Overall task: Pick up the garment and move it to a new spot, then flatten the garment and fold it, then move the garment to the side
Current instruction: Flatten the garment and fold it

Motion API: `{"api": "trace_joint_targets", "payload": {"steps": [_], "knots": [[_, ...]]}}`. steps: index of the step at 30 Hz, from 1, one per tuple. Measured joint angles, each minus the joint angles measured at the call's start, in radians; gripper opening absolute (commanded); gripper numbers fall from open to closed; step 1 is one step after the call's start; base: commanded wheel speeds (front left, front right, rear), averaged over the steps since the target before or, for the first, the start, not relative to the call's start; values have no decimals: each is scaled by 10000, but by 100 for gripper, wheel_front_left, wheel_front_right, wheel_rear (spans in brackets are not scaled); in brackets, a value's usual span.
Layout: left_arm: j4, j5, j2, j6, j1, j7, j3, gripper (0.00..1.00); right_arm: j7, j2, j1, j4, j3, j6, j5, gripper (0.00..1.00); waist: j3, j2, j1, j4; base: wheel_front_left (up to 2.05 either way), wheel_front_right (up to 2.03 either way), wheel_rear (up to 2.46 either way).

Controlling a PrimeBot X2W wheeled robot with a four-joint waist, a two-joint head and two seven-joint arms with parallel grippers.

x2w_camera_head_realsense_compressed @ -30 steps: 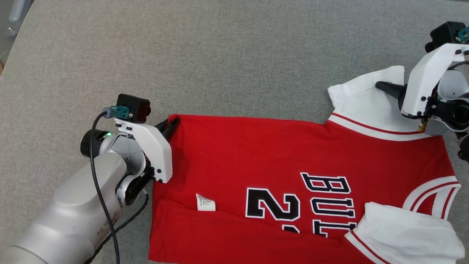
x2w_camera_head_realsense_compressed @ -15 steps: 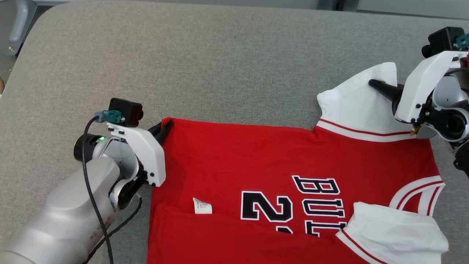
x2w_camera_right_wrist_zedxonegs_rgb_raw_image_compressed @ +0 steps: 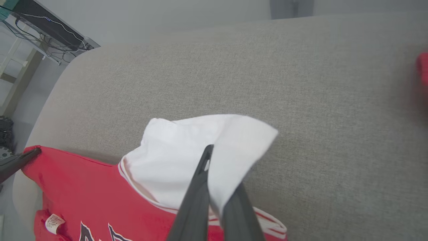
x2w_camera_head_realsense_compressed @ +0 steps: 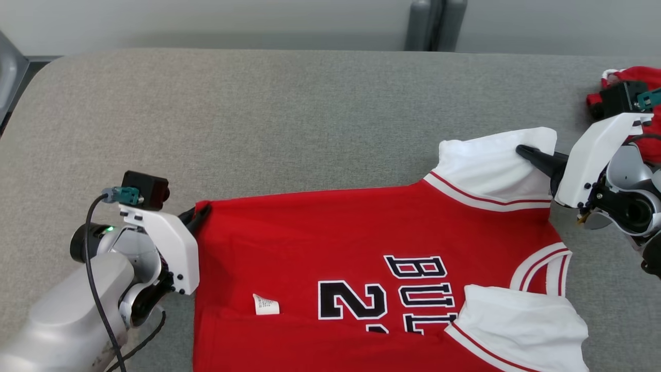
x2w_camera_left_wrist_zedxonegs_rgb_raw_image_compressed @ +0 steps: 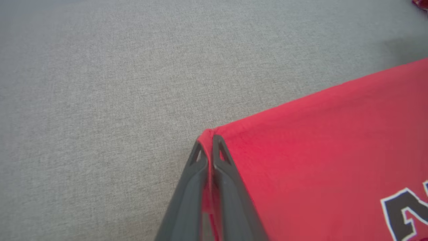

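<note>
While stretching printed side up across the grey padded surface [x2w_camera_head_realsense_compressed: 258,129], the red jersey [x2w_camera_head_realsense_compressed: 335,243] is being held at 2 points: the left gripper [x2w_camera_head_realsense_compressed: 202,211] is pinching shut on its far hem corner, and the right gripper [x2w_camera_head_realsense_compressed: 522,151] is pinching shut on the far white sleeve [x2w_camera_head_realsense_compressed: 490,165]. Its near edge is running past the head view's bottom. Likely risk: uneven pulling is threatening a slipped sleeve or fresh wrinkles, because only thin folds are sitting between the jaws.
</note>
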Motion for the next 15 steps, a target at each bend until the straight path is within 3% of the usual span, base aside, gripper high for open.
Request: {"api": "trace_joint_targets", "payload": {"steps": [6, 9, 15], "knots": [[-322, 71, 290, 48, 136, -4, -90, 0, -290, -86, 176, -313, 382, 2, 355, 0, -278, 0, 0, -223, 0, 0, 0], [-690, 238, 506, -334, 240, -92, -274, 0, -447, -199, 356, -527, 610, 0, 520, 0, -445, 0, 0, -317, 0, 0, 0], [-1089, 232, 1099, -525, 526, 656, -644, 0, -552, -430, 622, -972, 1045, 2, 828, 0, -742, 0, 0, -556, 0, 0, 0]]}}
